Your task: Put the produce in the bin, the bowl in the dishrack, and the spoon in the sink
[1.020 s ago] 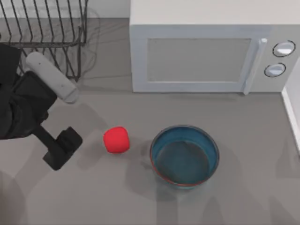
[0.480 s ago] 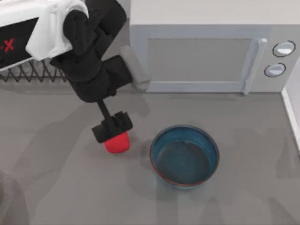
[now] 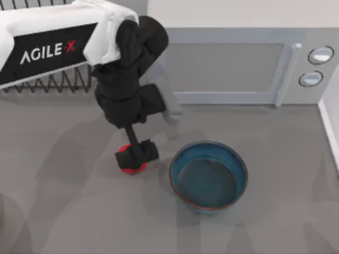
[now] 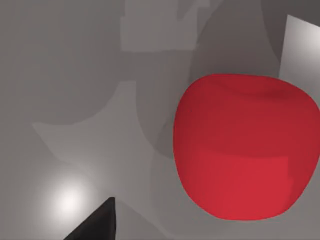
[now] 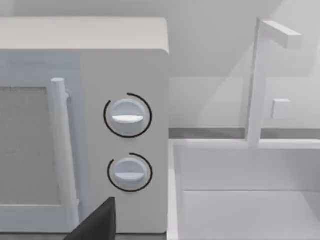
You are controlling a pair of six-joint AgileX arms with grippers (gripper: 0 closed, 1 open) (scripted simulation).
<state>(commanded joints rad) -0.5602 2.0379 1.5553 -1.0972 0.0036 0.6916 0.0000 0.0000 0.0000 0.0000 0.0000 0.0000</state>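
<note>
The produce, a bright-red rounded lump, sat on the grey worktop just left of the bowl, apart from it. The left pincer hung directly over the produce, covering most of it from above; whether its fingers were spread or closed could not be told. In the left wrist view the produce lay close under the camera, with one dark fingertip to its side. The teal bowl stood upright in front of the white microwave. The dishrack stood at the back left, largely hidden behind the left arm. The right wrist view faced the microwave's dials and a white sink beside it.
</note>
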